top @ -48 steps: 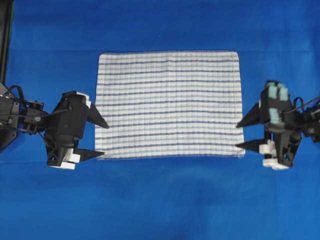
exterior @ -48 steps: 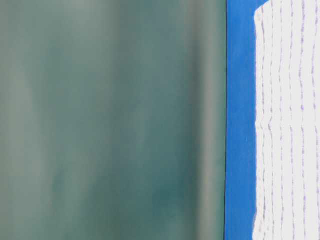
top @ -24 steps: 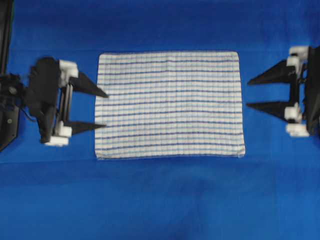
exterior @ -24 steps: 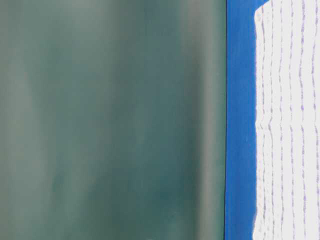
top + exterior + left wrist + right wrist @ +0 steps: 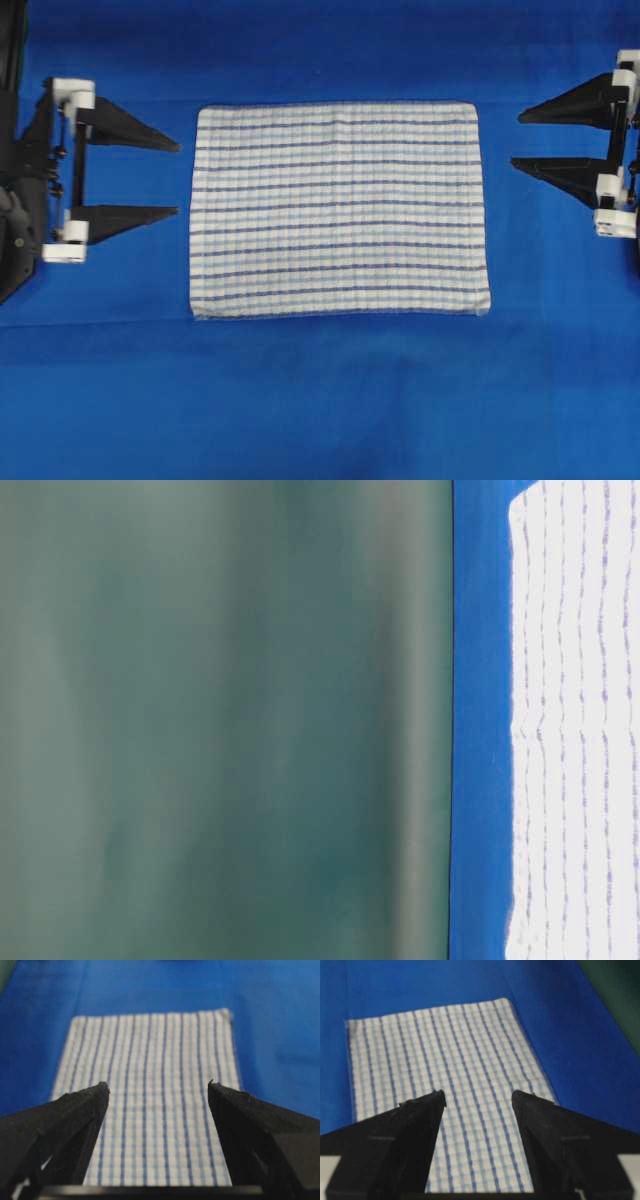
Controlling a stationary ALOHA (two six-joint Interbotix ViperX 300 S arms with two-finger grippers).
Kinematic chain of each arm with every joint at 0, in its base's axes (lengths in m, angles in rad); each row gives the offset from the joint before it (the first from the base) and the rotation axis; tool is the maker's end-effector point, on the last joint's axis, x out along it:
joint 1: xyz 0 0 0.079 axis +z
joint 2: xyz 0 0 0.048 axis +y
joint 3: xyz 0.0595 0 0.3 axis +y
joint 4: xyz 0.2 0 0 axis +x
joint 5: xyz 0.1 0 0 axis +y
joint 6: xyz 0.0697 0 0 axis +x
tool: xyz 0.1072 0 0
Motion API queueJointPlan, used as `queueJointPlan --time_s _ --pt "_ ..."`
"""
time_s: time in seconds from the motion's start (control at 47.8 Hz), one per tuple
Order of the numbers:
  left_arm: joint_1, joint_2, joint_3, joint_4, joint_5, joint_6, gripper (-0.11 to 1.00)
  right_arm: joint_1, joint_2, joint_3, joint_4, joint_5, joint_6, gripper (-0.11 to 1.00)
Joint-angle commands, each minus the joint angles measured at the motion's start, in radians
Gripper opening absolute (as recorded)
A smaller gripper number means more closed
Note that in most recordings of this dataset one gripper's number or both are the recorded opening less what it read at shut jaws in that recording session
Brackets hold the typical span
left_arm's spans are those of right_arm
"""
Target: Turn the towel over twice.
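Towel (image 5: 338, 208) flat and square on the blue bench (image 5: 320, 400), midway between both arms. Left claw (image 5: 178, 178) gaping, empty, just off the towel's left edge. Right claw (image 5: 515, 138) likewise spread, empty, clear of the right edge. Likely trouble: unequal pinches at the two sides, dragging or bunching the cloth instead of flipping it; pinching the bench cover too.

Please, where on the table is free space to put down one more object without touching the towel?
The blue table cover is bare in a wide strip along the towel's near long edge, and in a narrower strip beyond its far edge. The gaps beside its short edges are tighter: the open left end effector and right end effector point there.
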Motion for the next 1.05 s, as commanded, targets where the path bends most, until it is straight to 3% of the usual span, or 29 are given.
queueJointPlan --time_s 0.0,0.439,0.69,1.025 --pt "0.002 -0.028 -0.003 -0.002 0.008 0.000 0.75 -0.002 -0.015 0.000 -0.005 0.006 0.000 0.61" --pt "0.011 -0.247 0.138 -0.002 0.040 -0.014 0.74 -0.002 -0.245 0.144 0.002 0.038 0.005 0.61" --pt "0.011 -0.356 0.232 -0.002 0.051 -0.018 0.74 -0.002 -0.302 0.236 0.006 -0.035 0.012 0.61" --pt "0.011 -0.410 0.308 -0.002 0.077 -0.081 0.74 -0.040 -0.362 0.331 0.034 -0.114 0.051 0.61"
